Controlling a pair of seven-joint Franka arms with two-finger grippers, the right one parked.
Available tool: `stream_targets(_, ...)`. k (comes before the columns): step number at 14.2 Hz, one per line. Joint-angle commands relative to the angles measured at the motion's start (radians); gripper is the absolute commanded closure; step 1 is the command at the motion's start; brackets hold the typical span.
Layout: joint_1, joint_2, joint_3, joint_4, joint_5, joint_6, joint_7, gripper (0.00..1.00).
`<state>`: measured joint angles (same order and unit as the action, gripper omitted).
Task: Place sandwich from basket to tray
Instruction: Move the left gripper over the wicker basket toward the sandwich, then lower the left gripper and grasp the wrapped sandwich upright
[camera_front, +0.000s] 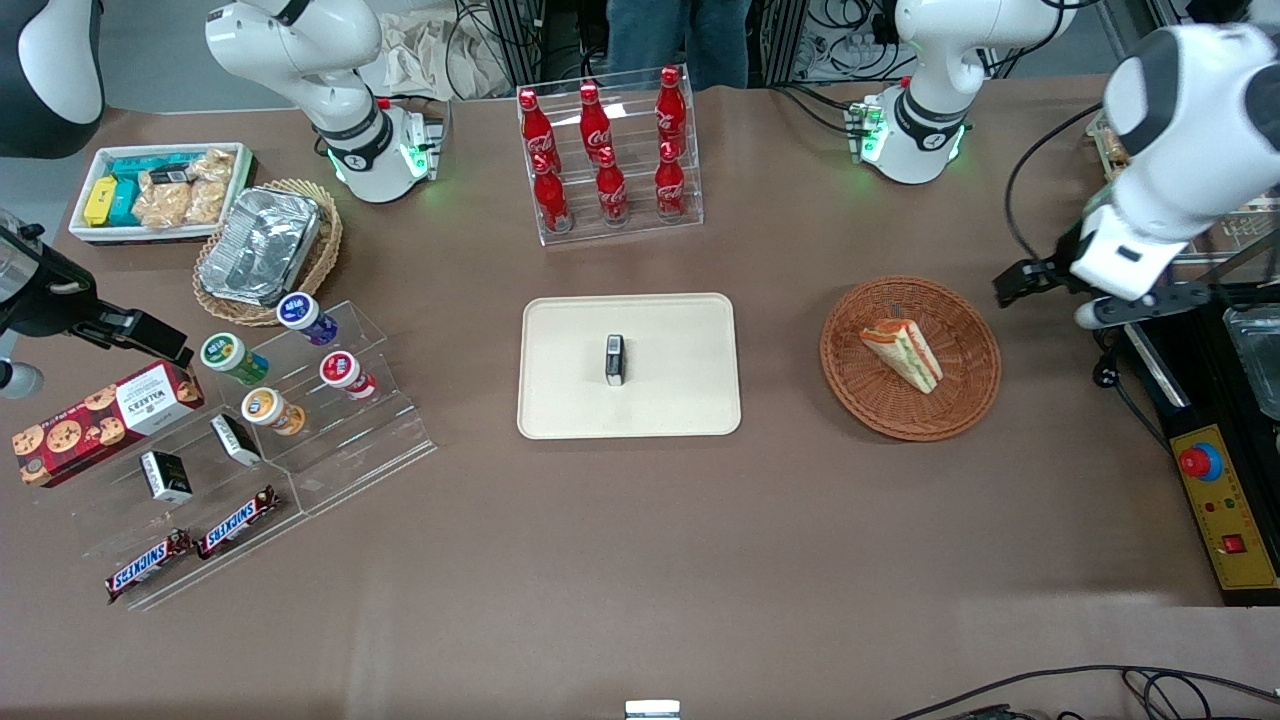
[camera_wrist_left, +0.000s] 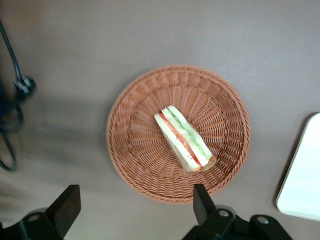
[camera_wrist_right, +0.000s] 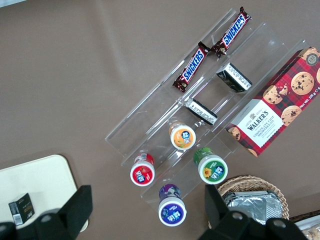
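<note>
Gripper spread, above table beside basket; sandwich inside; tray cut off.

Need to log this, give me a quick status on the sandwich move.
Tool open, above the table beside the round reddish-brown wicker basket. Triangular wedge sandwich lies in the basket, ungrasped. Small black box sits mid cream-beige rectangular tray.

Six cola bottles fill a rack; Snickers bars lie nearer.
</note>
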<state>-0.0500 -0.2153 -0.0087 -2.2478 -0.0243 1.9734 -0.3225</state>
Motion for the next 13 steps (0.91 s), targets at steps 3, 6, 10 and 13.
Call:
stream_targets(3, -0.042, 0.011, -0.016, -0.179, -0.02, 0.263, -0.249, 0.0)
stream_targets(6, -0.054, 0.085, -0.037, -0.177, -0.022, 0.306, -0.372, 0.0)
stream_targets(10, -0.063, 0.207, -0.073, -0.187, -0.045, 0.436, -0.536, 0.0)
stream_targets(13, -0.074, 0.241, -0.073, -0.187, -0.045, 0.476, -0.595, 0.0)
